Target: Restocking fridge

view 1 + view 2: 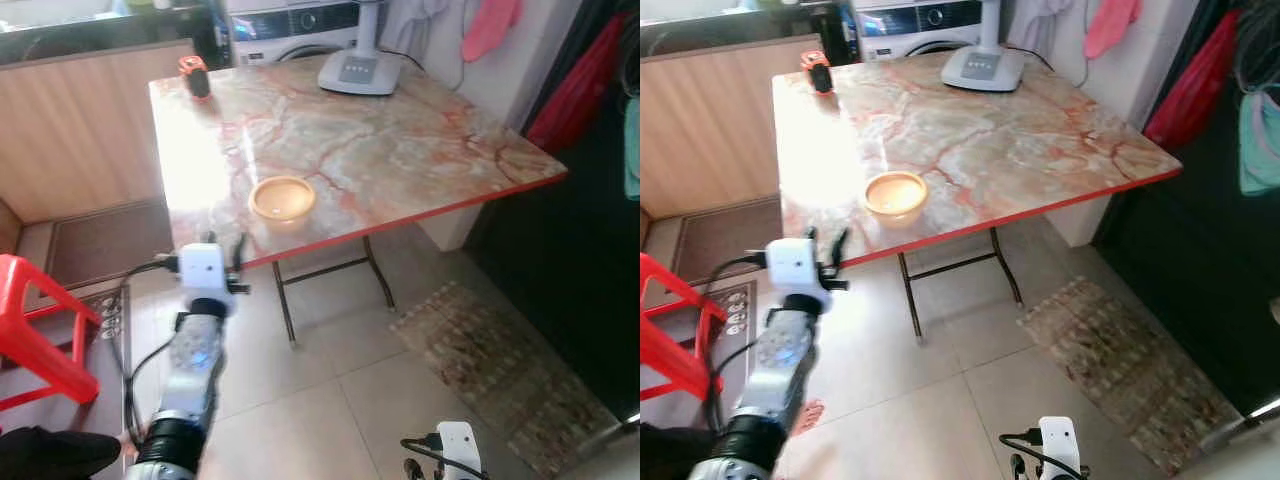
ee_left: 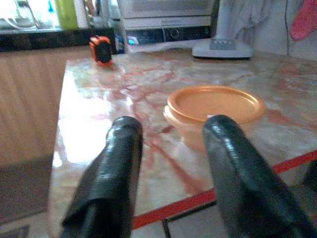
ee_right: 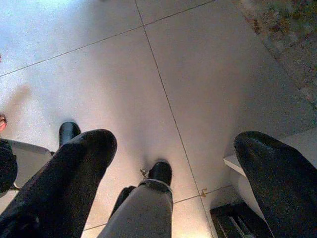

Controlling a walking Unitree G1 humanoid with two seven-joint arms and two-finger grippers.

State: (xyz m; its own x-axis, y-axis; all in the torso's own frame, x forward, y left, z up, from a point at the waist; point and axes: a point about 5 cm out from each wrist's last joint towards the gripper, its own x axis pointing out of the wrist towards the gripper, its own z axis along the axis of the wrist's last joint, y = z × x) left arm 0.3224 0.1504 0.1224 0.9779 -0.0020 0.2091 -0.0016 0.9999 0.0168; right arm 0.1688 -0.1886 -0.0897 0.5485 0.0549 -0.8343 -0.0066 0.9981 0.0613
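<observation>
From the head cameras I see a square marble-patterned folding table with a red edge [image 1: 400, 150] ahead of me on a pale tiled floor [image 1: 330, 400]. The round orange plastic lidded container [image 1: 282, 197] sits on the tabletop near the front edge, toward my left side. At the far left corner of the table stands a small orange and black object [image 1: 193, 76], too small for me to identify, and at the far edge rests the grey base of a standing fan [image 1: 358, 70]. My left gripper [image 1: 237, 262] is raised just short of the table's front edge, below and a little to the left of the container, not touching it. A red plastic stool [image 1: 40, 320] stands off to my left, and a patterned mat [image 1: 480, 360] lies on the floor to the right. My right arm hangs low, its white wrist housing [image 1: 458, 445] at the bottom of the picture.

In the left wrist view, the two black fingers [image 2: 111, 173] are spread apart with nothing between them; the container [image 2: 215, 106] sits just beyond them on the table.

In the right wrist view, the right gripper [image 3: 178, 168] points down at the floor tiles, fingers wide apart and holding nothing.
</observation>
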